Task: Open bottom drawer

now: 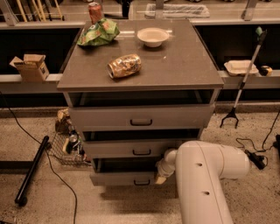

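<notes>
The bottom drawer [122,178] is the lowest grey front of the cabinet, with a small dark bar handle [141,182] at its centre. It stands pulled out a little, with a dark gap above it. My white arm [203,175] reaches in from the lower right. My gripper [160,176] is at the drawer's right end, just right of the handle, against the drawer front. The arm hides most of the gripper.
The middle drawer [131,148] and the top drawer [140,117] are above. On the cabinet top [183,65] lie a gold patterned can [124,65], a green bag [98,33], a red can [94,11] and a white bowl [153,36]. A wire basket [65,146], a black pole [33,170] and cables are on the floor at the left, and a grabber tool [245,78] stands at the right.
</notes>
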